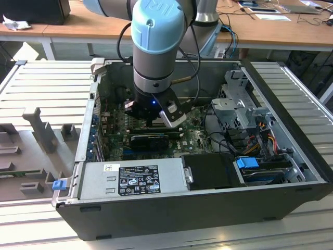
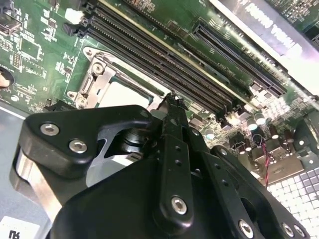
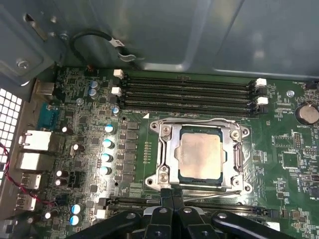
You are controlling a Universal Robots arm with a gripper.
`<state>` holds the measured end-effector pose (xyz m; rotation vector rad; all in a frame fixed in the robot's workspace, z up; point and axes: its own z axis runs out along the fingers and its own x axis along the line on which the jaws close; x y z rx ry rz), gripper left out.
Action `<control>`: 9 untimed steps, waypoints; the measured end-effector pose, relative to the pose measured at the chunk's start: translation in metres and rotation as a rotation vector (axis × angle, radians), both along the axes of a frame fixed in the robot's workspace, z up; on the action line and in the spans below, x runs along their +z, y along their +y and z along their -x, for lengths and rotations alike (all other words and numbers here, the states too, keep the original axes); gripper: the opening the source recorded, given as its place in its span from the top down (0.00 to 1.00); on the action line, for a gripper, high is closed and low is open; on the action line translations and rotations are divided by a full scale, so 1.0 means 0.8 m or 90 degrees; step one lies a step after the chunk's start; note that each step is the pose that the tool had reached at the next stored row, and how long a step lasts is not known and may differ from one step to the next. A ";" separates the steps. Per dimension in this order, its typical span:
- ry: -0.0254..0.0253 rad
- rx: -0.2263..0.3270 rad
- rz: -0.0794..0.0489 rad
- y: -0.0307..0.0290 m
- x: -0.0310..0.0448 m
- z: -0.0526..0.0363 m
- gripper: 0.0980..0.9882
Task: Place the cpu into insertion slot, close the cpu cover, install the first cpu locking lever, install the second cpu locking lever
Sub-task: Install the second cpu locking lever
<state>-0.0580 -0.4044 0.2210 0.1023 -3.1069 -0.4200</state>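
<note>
First wrist view is showing me the pale beige-silver square cpu sitting in the metal-framed insertion slot at frame centre, with the thin grey cpu cover lying closed around it. The black two-fingered gripper is resting at the socket's lower edge, fingers pressed together and holding nothing. I am judging a locking lever is the work in hand: I should be pushing squarely and slowly. In the exterior view the arm is reaching straight down into the open case.
</note>
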 end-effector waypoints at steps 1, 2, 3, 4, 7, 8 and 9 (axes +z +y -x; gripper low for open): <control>0.0000 0.000 0.000 -0.0001 0.0000 0.000 0.99; 0.0000 0.000 -0.001 -0.0004 -0.0001 0.000 0.99; 0.0000 0.000 -0.001 -0.0004 -0.0002 0.000 0.99; 0.0000 0.000 -0.001 -0.0005 -0.0004 0.000 0.99; 0.0000 0.000 -0.003 -0.0005 -0.0016 0.003 0.99; 0.0000 0.000 -0.005 -0.0006 -0.0026 0.004 0.99; 0.0000 0.000 -0.006 -0.0007 -0.0035 0.004 0.99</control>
